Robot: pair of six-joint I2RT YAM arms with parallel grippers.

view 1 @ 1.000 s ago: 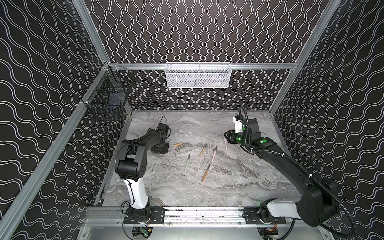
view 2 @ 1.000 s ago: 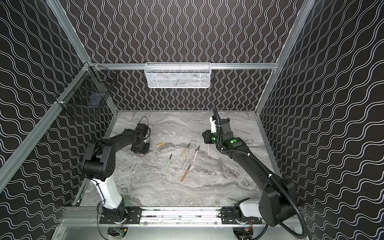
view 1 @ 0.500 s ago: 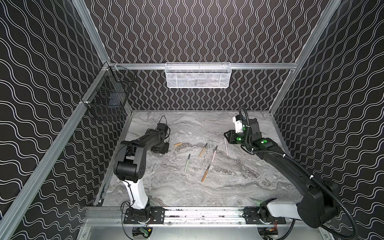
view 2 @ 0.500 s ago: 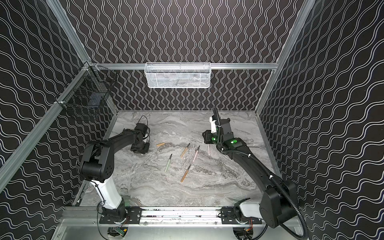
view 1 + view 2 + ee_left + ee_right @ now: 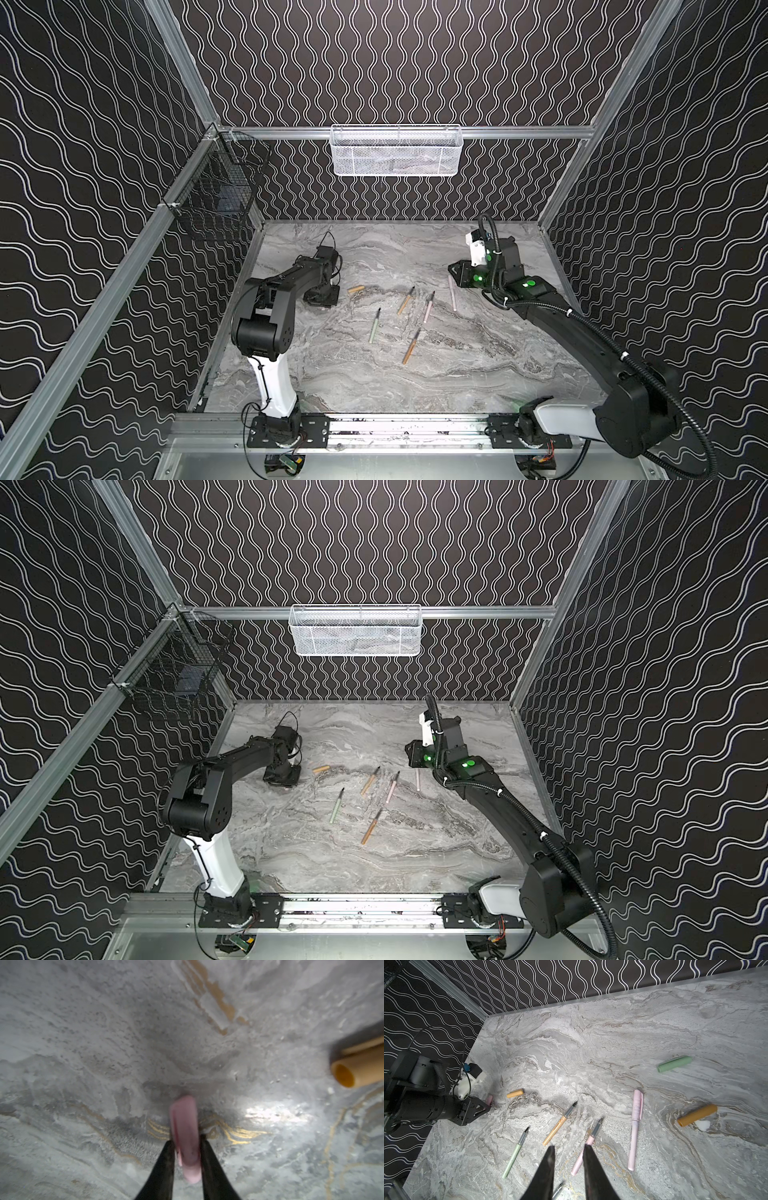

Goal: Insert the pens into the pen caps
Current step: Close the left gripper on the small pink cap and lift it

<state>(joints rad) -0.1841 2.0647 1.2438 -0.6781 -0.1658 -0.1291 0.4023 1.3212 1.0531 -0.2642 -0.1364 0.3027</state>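
Left wrist view is showing the left claw [image 5: 186, 1140] squeezing the pink cap [image 5: 184, 1120] from both sides. The cap is lying low on the worktop [image 5: 83, 1043]. In the right wrist view this cap is sitting well away from the pink pen [image 5: 576, 1164].

The right claw [image 5: 569, 1146] is hanging above the worktop, close to the pink pen. Its fingers [image 5: 547, 1167] are standing a little apart and holding nothing. A capped pen [image 5: 635, 1130] is lying just beside the pink pen, so one pen is looking done already.

The step going on, I am thinking, is picking up the pink cap. Next the left claw is going to need to lift the cap and turn its open end toward the pink pen. The right claw is going to need to drop down, pinch the pink pen on its barrel and raise it. Then the dark tip and the hole are needing to line up straight before any push.
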